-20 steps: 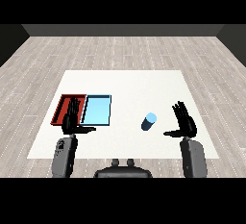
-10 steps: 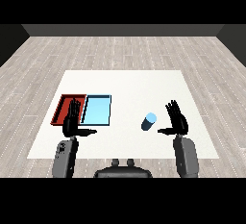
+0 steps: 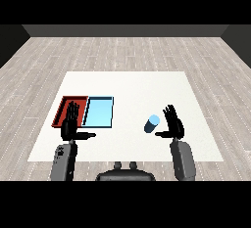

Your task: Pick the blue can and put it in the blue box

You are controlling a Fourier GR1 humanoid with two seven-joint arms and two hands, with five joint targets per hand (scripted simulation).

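The blue can (image 3: 152, 123) stands upright on the white table (image 3: 132, 90), right of centre. Just to its right is my right hand (image 3: 172, 125), open, fingers straight up and thumb reaching toward the can; a small gap separates them. The light blue tray (image 3: 99, 112) lies left of centre, well to the left of the can. My left hand (image 3: 71, 124) is open with straight fingers and covers the near edge of the red tray (image 3: 65, 108).
The red tray and the light blue tray lie side by side at the table's left. Wooden floor surrounds the table on all sides. The table's near edge runs just behind both forearms.
My right hand has moved left toward the blue can, closing most of the gap. The can, the trays and my left hand have stayed where they were.
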